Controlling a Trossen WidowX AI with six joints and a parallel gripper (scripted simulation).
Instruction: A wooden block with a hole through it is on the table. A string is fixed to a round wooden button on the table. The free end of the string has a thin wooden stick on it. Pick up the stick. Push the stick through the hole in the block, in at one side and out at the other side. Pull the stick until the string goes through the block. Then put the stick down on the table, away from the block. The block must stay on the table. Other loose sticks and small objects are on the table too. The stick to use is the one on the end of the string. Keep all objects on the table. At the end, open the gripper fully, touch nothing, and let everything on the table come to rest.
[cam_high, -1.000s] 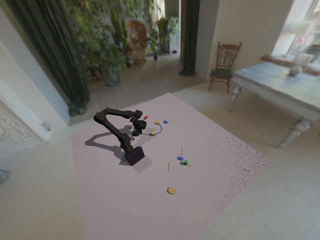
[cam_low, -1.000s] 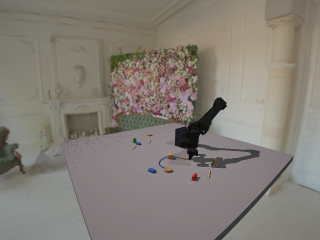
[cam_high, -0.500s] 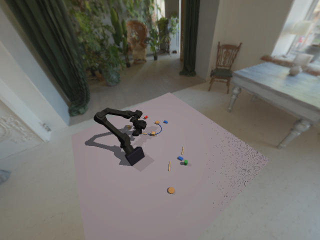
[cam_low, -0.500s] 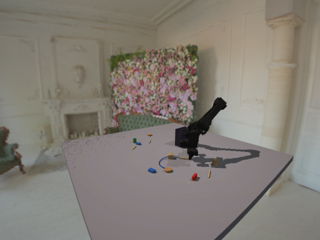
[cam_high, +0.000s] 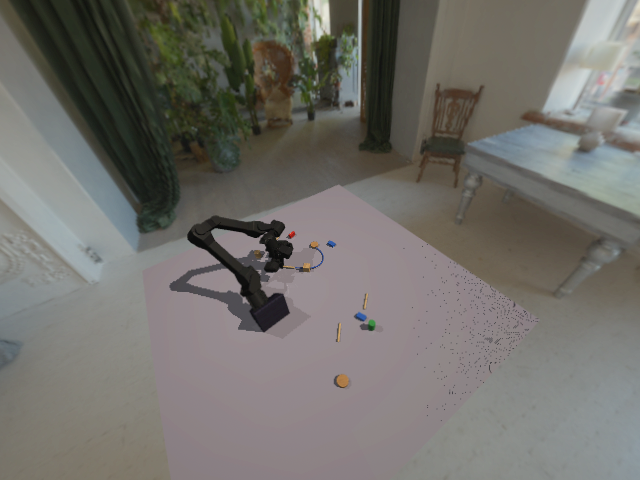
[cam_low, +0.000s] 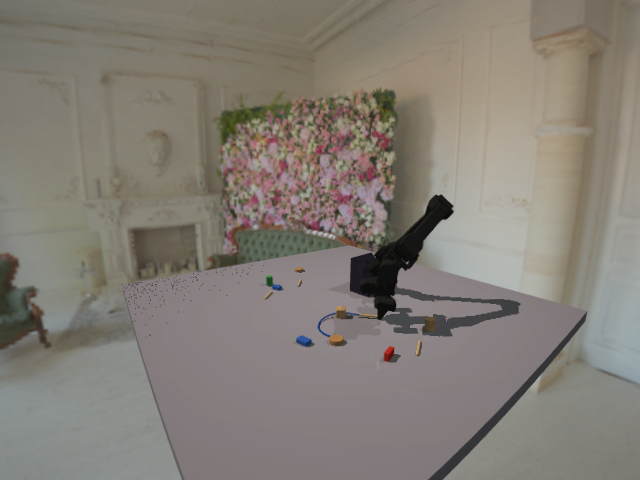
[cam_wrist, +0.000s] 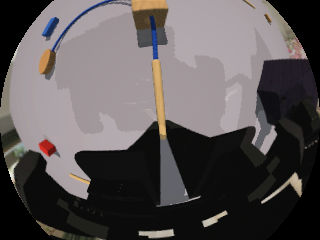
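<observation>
The wooden block (cam_high: 306, 267) (cam_low: 341, 312) (cam_wrist: 142, 20) appears upright on the table. The blue string (cam_wrist: 154, 45) comes out of its hole on my gripper's side. On the other side the string curves round to the round wooden button (cam_high: 314, 244) (cam_low: 336, 339) (cam_wrist: 47, 62). The thin wooden stick (cam_high: 288, 267) (cam_low: 368, 315) (cam_wrist: 158, 90) is wholly outside the block, on the string's end, with a short length of string between them. My gripper (cam_low: 381, 316) (cam_wrist: 161, 124) is shut on the stick's far end, low over the table. Its fingertips are partly hidden in the top view.
A red block (cam_high: 292, 234) (cam_low: 388, 353) (cam_wrist: 47, 147), a loose stick (cam_low: 418, 347) and a brown wooden piece (cam_low: 429, 323) lie near my gripper. A blue block (cam_high: 331, 243) (cam_low: 303, 341) (cam_wrist: 50, 27) is near the button. A green cylinder (cam_high: 371, 324) and loose sticks lie farther off.
</observation>
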